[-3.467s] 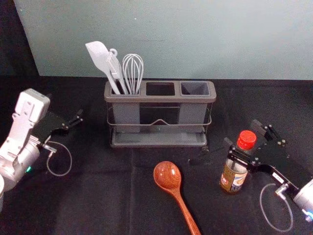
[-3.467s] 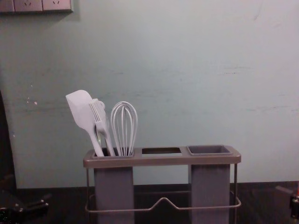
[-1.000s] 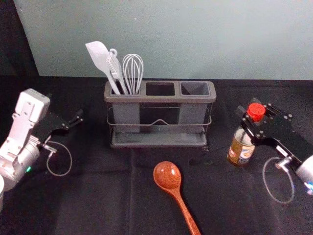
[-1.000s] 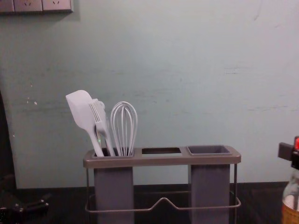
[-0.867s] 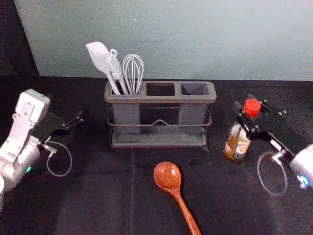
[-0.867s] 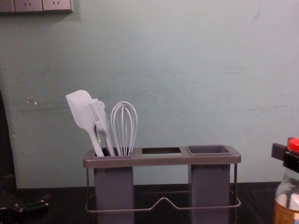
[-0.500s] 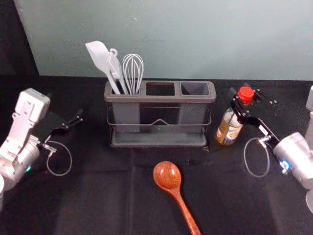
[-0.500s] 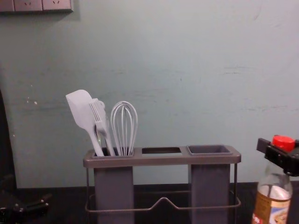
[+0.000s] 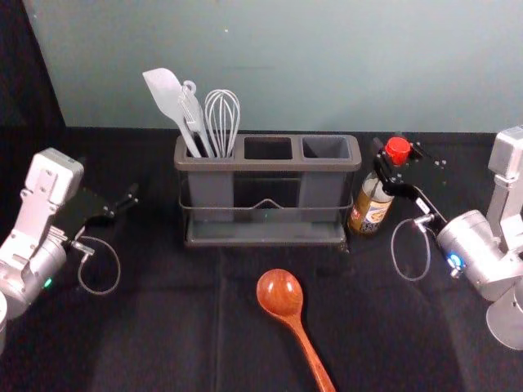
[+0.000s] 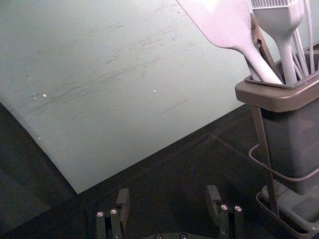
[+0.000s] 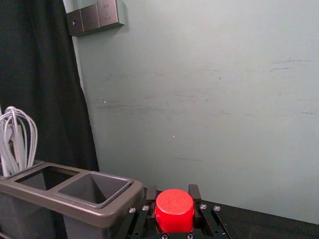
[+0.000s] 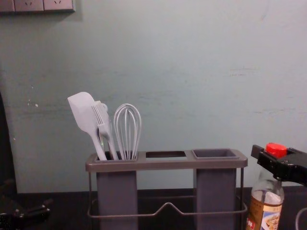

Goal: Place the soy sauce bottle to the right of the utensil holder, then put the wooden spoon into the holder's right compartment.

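The right pincer (image 11: 172,192) has the soy sauce bottle (image 9: 372,209) pinched near its red cap (image 12: 276,149), the utensil holder (image 9: 267,165) just to that pincer's left, so setting it down there looks right. The left pincer (image 10: 168,195) idles, spread, beyond the holder's other end.

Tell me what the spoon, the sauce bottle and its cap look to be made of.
The spoon looks like varnished wood: reddish-brown, with grain-like streaks and a shiny highlight. The sauce bottle is see-through and glossy, so glass or clear plastic. Its cap seems plastic, smooth and solid red.
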